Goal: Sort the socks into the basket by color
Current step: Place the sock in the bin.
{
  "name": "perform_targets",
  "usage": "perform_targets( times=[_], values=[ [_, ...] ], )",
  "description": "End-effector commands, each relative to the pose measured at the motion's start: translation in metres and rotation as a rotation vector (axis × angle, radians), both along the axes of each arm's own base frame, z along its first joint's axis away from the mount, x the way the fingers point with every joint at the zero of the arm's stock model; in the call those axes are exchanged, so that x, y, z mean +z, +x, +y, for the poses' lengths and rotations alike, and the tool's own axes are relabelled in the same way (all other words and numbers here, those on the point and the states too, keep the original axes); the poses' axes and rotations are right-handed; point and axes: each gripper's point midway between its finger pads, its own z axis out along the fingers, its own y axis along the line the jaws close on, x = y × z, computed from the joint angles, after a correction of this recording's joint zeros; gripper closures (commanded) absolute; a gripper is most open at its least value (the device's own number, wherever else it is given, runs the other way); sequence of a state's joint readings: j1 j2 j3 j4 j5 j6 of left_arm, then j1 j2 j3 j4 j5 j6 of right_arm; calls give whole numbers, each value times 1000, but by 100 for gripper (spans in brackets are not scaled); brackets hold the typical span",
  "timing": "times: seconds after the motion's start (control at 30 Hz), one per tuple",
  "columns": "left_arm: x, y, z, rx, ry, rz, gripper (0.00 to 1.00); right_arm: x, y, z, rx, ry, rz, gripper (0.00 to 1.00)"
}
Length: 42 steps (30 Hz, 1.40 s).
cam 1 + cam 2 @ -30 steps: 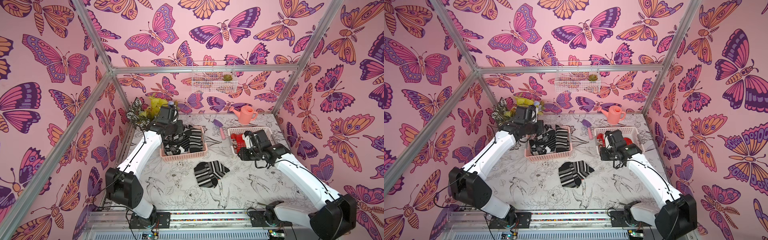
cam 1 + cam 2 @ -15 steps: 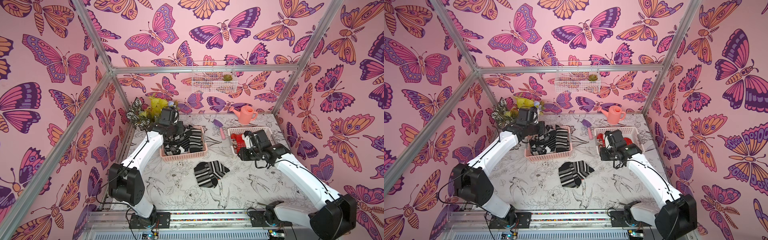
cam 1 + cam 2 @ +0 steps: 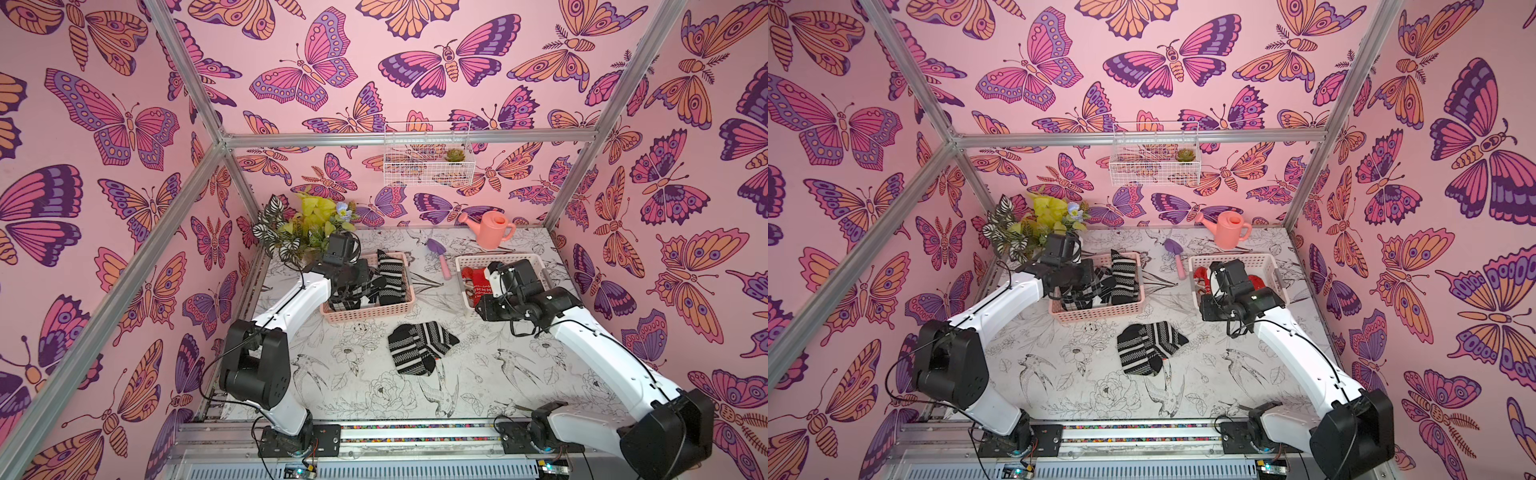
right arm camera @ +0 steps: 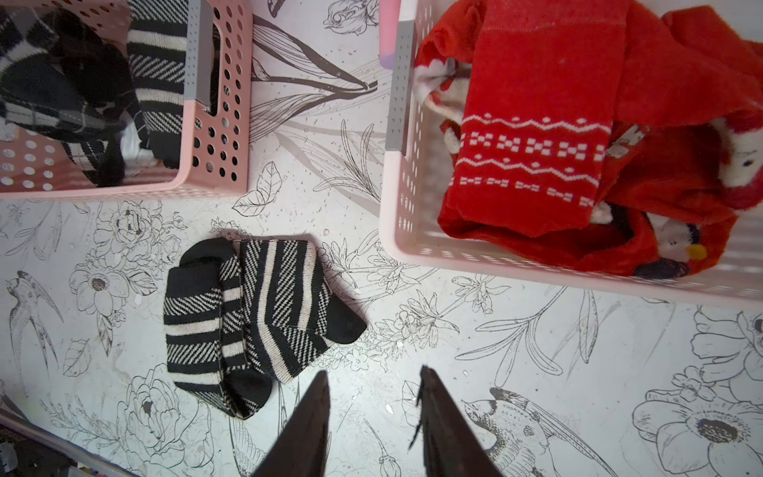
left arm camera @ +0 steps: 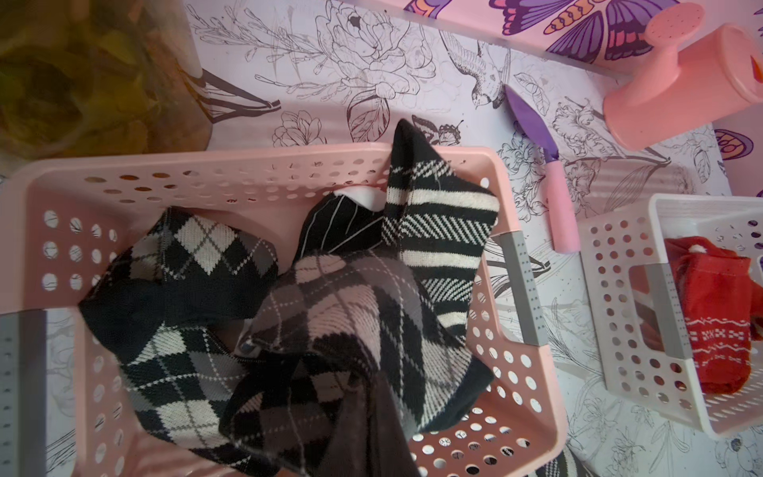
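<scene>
Both top views show my left gripper (image 3: 352, 286) over the pink basket (image 3: 365, 316) of black-and-white socks. In the left wrist view it (image 5: 373, 386) is shut on an argyle sock (image 5: 351, 309), which drapes over the fingers and hangs above the pile. A bundle of black-and-white striped socks (image 3: 419, 347) (image 4: 256, 322) lies on the table between the arms. My right gripper (image 4: 373, 376) hangs open and empty over bare table beside that bundle, by the front of the pale basket (image 4: 495, 264) of red socks (image 4: 536, 103).
A pink watering can (image 3: 490, 228) stands behind the pale basket and a purple trowel (image 3: 440, 257) lies between the baskets. A potted plant (image 3: 299, 232) stands behind the left arm. A wire basket (image 3: 428, 162) hangs on the back wall.
My left arm has drawn its elbow in and lowered its wrist over the pink basket, still holding the sock. The right arm has not moved.
</scene>
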State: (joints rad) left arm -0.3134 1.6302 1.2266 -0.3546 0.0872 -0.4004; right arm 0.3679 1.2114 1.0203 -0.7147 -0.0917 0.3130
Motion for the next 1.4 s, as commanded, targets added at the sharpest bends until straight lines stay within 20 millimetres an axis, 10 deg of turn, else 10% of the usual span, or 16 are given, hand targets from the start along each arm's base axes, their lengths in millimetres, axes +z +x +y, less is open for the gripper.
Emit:
perform_targets(
  times=[0.0,0.63,1.37],
  values=[
    [-1,-4,-9,-6,-34,-9,97,11,4,2,3,21,-26,61],
    [-24,-26,-46,-27,-78,43,90,9,5,2,2,20,-28,61],
    [-16,-52,-22,41,-23,41,75,13,2,5,13,46,-27,61]
  ],
)
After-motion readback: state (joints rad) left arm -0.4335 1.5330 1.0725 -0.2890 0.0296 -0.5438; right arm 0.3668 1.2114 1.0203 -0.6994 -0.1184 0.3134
